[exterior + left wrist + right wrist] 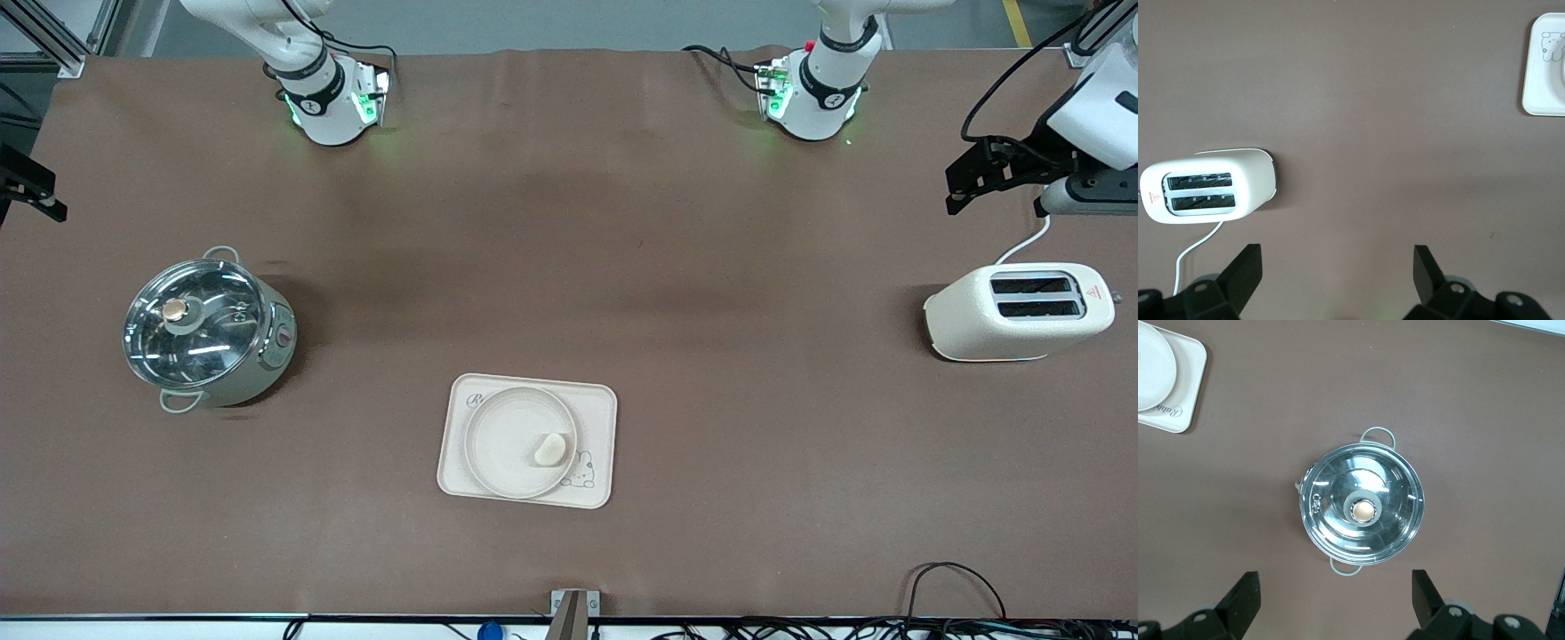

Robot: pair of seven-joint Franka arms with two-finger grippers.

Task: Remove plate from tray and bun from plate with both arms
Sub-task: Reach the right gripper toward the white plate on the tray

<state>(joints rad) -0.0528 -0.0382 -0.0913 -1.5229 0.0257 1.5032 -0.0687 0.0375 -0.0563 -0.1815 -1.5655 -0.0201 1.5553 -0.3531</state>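
The round cream plate (507, 440) lies on the rectangular cream tray (596, 400), near the front camera at mid-table. The small pale bun (551, 448) rests on the plate, toward the rabbit drawing. My left gripper (958, 187) is open and empty, up over the table's left-arm end by the toaster; its wrist view shows its jaws (1338, 257) spread wide over bare table. My right gripper (36, 191) is open and empty at the right-arm end; its jaws (1336, 581) stand wide apart beside the pot. Both are far from the plate (1151, 367).
A steel pot with a glass lid (206, 329) stands toward the right arm's end and shows in the right wrist view (1363, 505). A white toaster (1022, 311) with a cord stands at the left arm's end and shows in the left wrist view (1208, 187). The tray's corner shows there too (1538, 100).
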